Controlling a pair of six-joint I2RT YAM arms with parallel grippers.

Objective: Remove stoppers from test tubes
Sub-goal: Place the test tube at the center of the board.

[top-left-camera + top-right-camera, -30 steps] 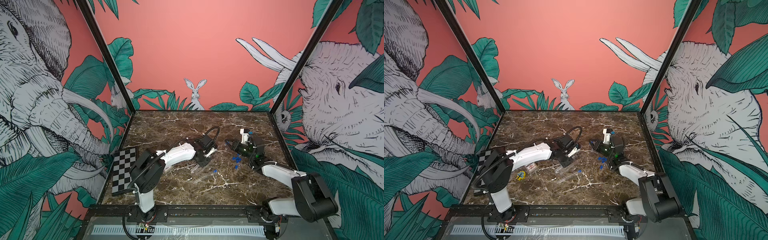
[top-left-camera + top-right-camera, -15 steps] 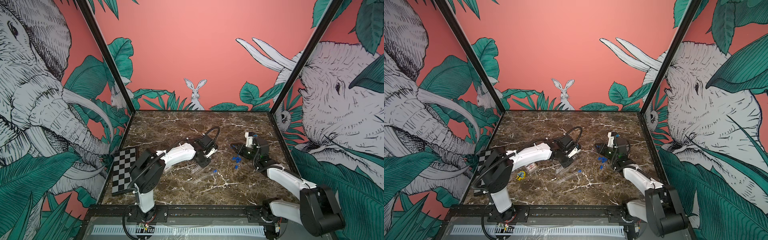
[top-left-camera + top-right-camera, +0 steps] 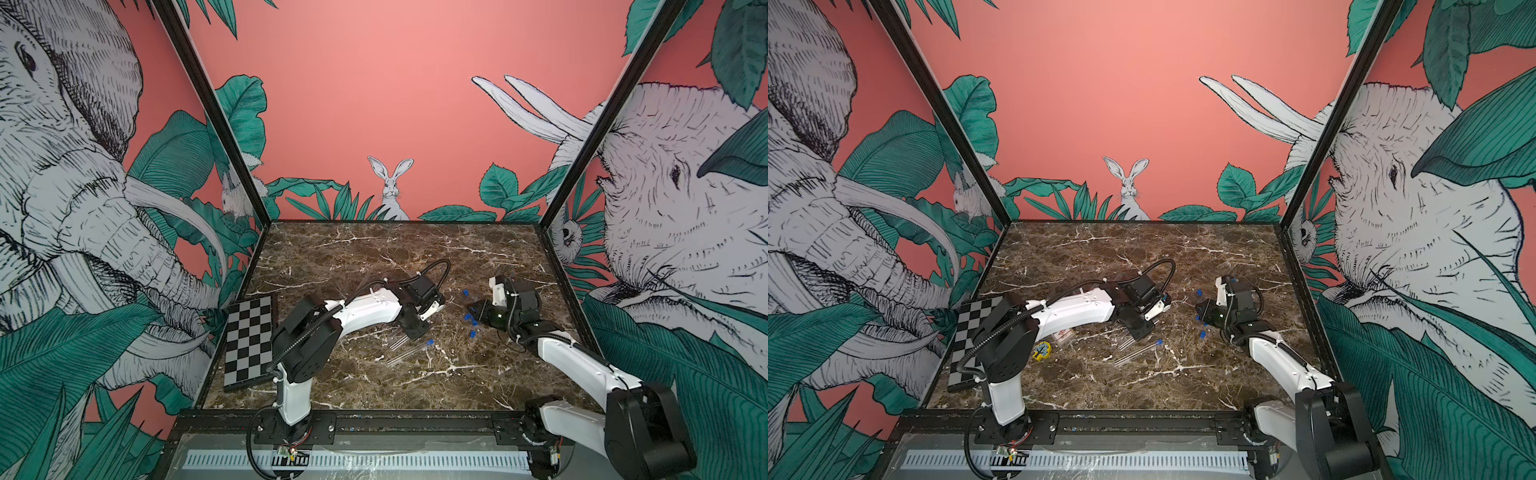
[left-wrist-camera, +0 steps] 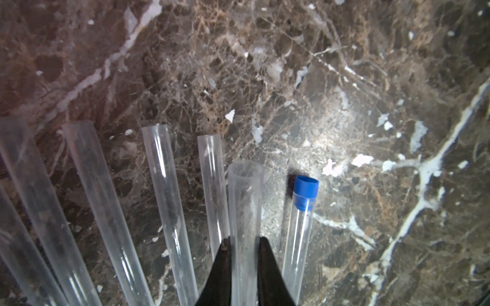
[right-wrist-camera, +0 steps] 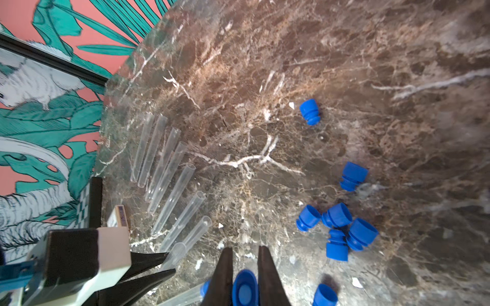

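The left gripper [image 4: 244, 239] clamps an open-mouthed, slim clear plastic test tube [image 4: 245, 201] beside one capped tube [image 4: 297, 251] on the brown marble tabletop [image 4: 344, 79]; the right gripper [image 5: 245, 249] pinches a small bright-blue plastic stopper [image 5: 244, 287]. Light, slick, probably brittle tubes want a gentle mid-shaft hold; plugs, a pinch across the head.

Over the last second, the right gripper [image 3: 470, 308] was brought down from a raised pose and was set low, near the loose stoppers [image 3: 471, 321] on the table [image 3: 374, 257]. The white block [image 3: 497, 287] at its wrist was carried down with it. The right arm [image 3: 577, 361] was stretched out flatter, and its elbow [image 3: 640, 422] was swung outward and down toward the front rail [image 3: 415, 420], mostly within the first half-second. A lone stopper [image 3: 465, 293], earlier hidden behind the gripper, was left uncovered in both top views.
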